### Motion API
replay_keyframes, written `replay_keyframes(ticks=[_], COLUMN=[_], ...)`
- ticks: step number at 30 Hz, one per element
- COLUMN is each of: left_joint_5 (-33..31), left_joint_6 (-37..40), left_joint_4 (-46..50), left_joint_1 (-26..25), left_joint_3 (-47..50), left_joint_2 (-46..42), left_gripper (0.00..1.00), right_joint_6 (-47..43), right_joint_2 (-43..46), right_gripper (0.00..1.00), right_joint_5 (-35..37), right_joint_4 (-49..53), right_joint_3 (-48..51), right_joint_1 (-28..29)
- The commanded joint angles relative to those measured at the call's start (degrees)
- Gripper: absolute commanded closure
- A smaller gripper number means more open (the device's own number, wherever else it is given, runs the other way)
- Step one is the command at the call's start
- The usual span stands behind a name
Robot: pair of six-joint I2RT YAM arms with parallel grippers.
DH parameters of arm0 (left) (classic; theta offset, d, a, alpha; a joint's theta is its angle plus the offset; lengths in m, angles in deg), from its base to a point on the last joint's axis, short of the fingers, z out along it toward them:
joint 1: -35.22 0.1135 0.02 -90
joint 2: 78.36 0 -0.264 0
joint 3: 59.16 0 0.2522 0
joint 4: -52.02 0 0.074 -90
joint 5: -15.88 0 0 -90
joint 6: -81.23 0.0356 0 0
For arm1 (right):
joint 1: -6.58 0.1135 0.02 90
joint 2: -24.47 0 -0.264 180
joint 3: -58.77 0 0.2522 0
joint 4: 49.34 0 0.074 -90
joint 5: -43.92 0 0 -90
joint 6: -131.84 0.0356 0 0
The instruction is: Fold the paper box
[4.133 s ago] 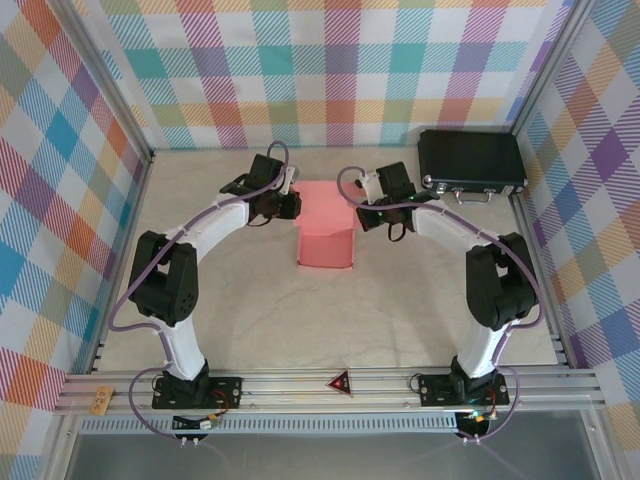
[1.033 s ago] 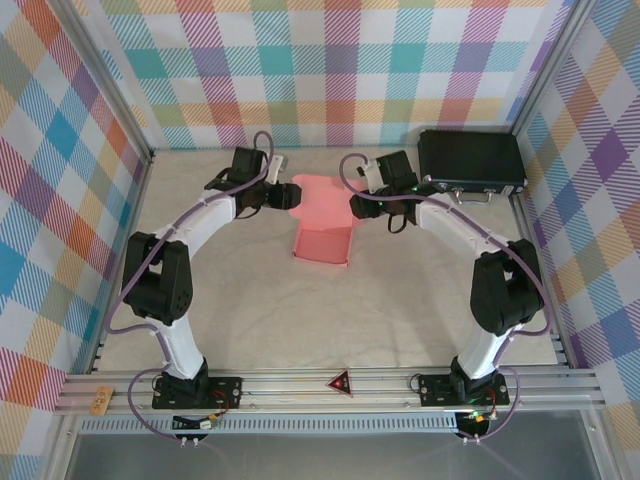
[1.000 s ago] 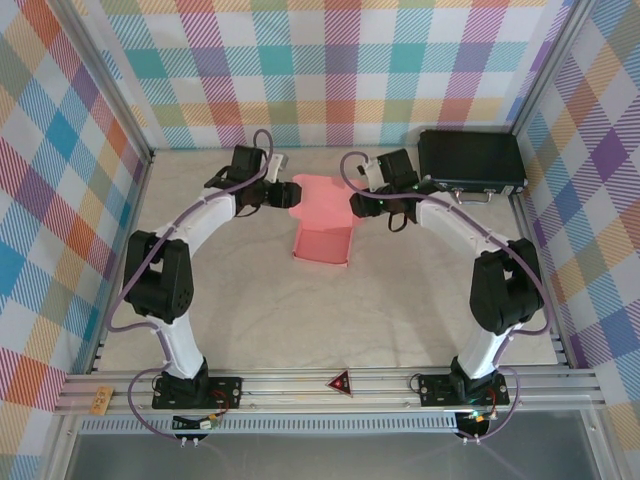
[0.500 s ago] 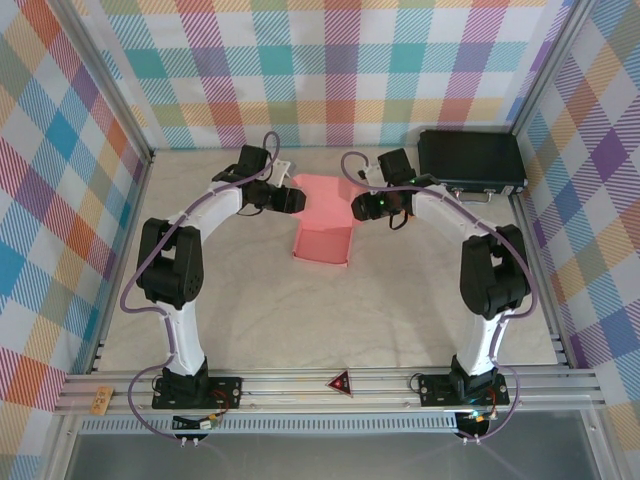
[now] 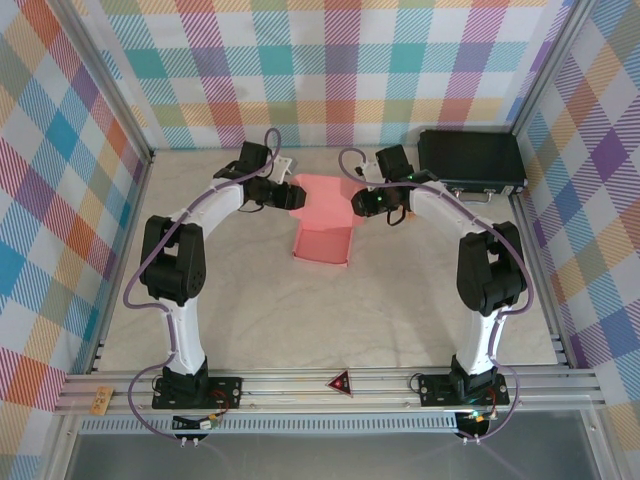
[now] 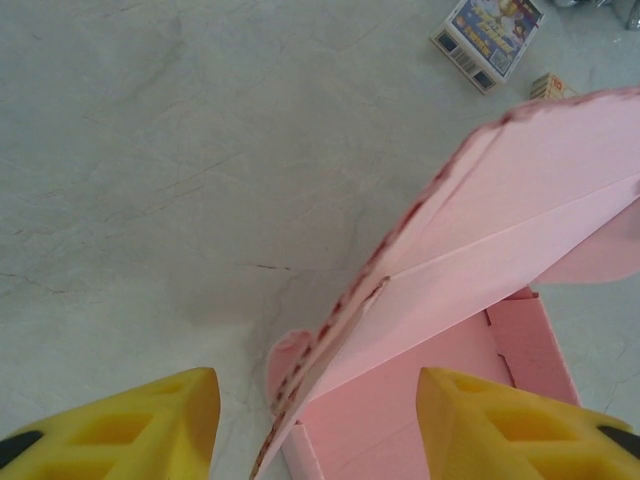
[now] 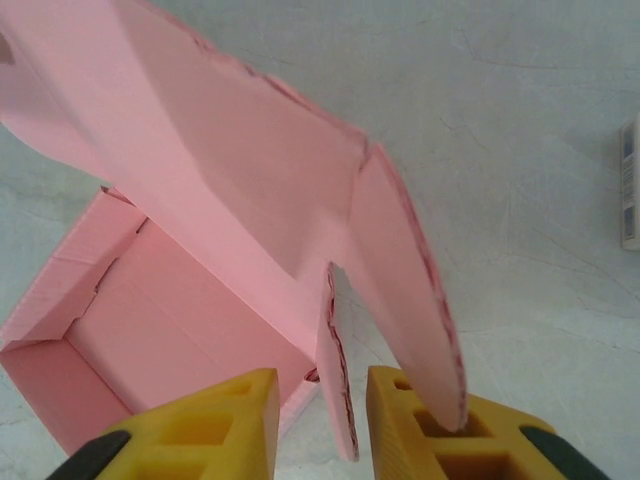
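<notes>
The salmon-pink paper box [image 5: 322, 243] sits mid-table as a shallow open tray with its lid [image 5: 325, 193] raised at the far end. My left gripper [image 5: 290, 196] is at the lid's left edge and my right gripper [image 5: 357, 203] at its right edge. In the left wrist view the left gripper [image 6: 318, 425] stands open, wide, with the lid's corner [image 6: 330, 340] between the yellow fingers and touching neither. In the right wrist view the right gripper [image 7: 322, 425] is open but narrow, and a small side flap [image 7: 338, 380] hangs between the fingers with a thin gap on each side.
A black hard case [image 5: 470, 165] lies at the back right, close behind the right arm. A small printed carton [image 6: 488, 40] and a small wooden block [image 6: 553, 87] lie on the table beyond the lid. Bare table stretches in front of the box.
Both grippers have opened wider, the left one more, the right one around the side flap. Both wrists have shifted slightly at the lid's edges; the box has stayed put.
</notes>
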Motion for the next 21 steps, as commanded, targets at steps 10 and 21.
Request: replay_keyframes(ticks=[10,21], left_joint_5=[0.8,-0.1], left_joint_6=[0.3,0.3], left_joint_4=[2.1,2.1], left_joint_1=[0.8,0.7], left_joint_3=[-2.5,-2.5], left_joint_2=[-0.1,-0.6], left_gripper=[0.59,0.7], right_joint_6=[-1.5,-1.7], right_joint_2=[-1.7,-2.6], right_gripper=[0.77,0.85], right_joint_5=[-0.8,-0.2], right_joint_4=[2.6,3.5], right_joint_3=[-2.6,-3.4], right_joint_1=[-0.3,-0.2])
